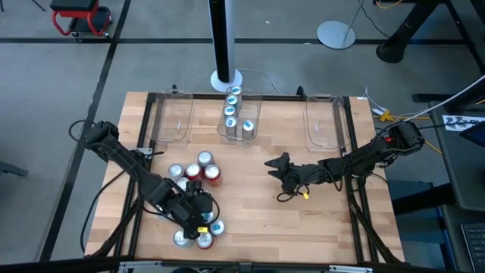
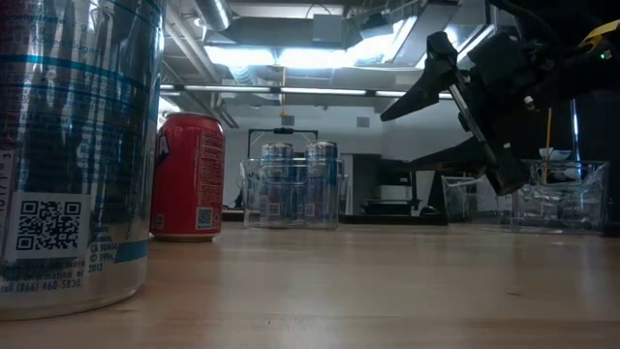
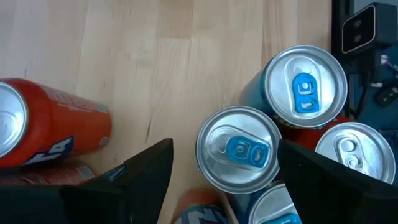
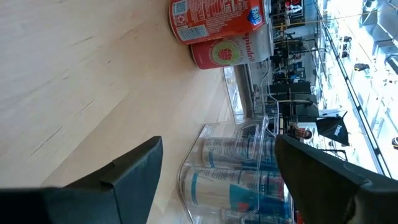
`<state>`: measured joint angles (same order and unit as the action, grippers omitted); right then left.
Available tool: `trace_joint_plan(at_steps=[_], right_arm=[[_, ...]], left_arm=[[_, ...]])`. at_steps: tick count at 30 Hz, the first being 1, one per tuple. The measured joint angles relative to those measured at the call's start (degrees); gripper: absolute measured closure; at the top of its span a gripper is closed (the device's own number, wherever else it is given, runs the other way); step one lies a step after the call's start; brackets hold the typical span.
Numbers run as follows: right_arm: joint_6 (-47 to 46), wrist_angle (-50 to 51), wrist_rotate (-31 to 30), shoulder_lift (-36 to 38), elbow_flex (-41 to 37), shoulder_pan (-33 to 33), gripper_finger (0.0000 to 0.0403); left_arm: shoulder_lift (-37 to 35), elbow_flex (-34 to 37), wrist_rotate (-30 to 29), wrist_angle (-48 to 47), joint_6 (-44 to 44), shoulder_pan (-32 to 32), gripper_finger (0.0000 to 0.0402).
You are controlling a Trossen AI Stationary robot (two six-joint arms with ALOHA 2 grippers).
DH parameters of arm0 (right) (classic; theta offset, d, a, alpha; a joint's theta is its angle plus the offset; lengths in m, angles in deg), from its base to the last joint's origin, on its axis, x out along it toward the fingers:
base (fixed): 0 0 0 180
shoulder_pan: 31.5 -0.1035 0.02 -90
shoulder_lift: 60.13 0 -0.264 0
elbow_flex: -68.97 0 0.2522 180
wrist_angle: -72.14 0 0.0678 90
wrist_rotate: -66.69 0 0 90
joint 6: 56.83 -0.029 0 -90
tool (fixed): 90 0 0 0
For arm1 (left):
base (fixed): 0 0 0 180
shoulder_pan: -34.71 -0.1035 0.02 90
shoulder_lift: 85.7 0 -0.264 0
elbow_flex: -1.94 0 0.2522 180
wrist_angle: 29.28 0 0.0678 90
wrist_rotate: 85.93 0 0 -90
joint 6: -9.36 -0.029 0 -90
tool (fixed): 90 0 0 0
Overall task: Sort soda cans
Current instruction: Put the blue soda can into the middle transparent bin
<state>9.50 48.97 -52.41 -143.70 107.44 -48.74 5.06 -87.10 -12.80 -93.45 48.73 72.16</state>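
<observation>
Soda cans stand in two clusters on the table's left half: one near the middle (image 1: 198,170), one at the near edge (image 1: 201,235). My left gripper (image 1: 198,214) hangs open over the near cluster. In the left wrist view its fingers (image 3: 149,177) stand on either side of an upright silver-topped can with a blue tab (image 3: 239,149), and I see no touch. Another blue-tab can (image 3: 305,84) and a plain silver top (image 3: 351,149) crowd beside it. A red can (image 3: 56,130) stands upright. My right gripper (image 1: 274,165) is open above the table's middle, holding nothing.
Three clear bins sit along the far edge: the left one (image 1: 174,121), the middle one (image 1: 236,114) holding several blue cans, and the right one (image 1: 324,125). A black frame (image 1: 356,189) borders the table. Bare wood lies between the two grippers.
</observation>
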Motion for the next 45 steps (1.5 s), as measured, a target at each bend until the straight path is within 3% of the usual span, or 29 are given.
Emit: trace_joint_plan(at_steps=[4, 6, 9, 12, 24, 34, 45], right_arm=[[0.00, 0.01, -0.01, 0.00, 0.00, 0.00, 0.0093], [0.00, 0.01, 0.00, 0.00, 0.00, 0.00, 0.0093], [0.00, 0.02, 0.00, 0.00, 0.00, 0.00, 0.0093], [0.00, 0.02, 0.00, 0.02, 0.00, 0.00, 0.0093], [-0.02, 0.22, 0.00, 0.00, -0.02, 0.00, 0.0093], [-0.02, 0.41, 0.02, 0.00, -0.02, 0.00, 0.0093], [-0.04, 0.63, 0.02, 0.01, -0.02, 0.00, 0.0093]], left_arm=[[0.00, 0.00, 0.30, -0.01, 2.33, -0.74, 0.0120], [0.00, 0.00, 3.38, 0.07, 2.06, -1.07, 0.0109], [0.00, 0.00, 8.25, 1.20, -1.81, -1.35, 0.0089], [-0.07, 0.00, 8.54, 2.18, -5.49, -1.88, 0.0079], [-0.28, 0.00, 7.32, 2.40, -3.97, -2.35, 0.0071], [-0.28, 0.00, 5.75, 2.84, -4.91, -2.20, 0.0004], [0.25, 0.00, 3.16, 2.96, -2.79, -1.22, 0.0004]])
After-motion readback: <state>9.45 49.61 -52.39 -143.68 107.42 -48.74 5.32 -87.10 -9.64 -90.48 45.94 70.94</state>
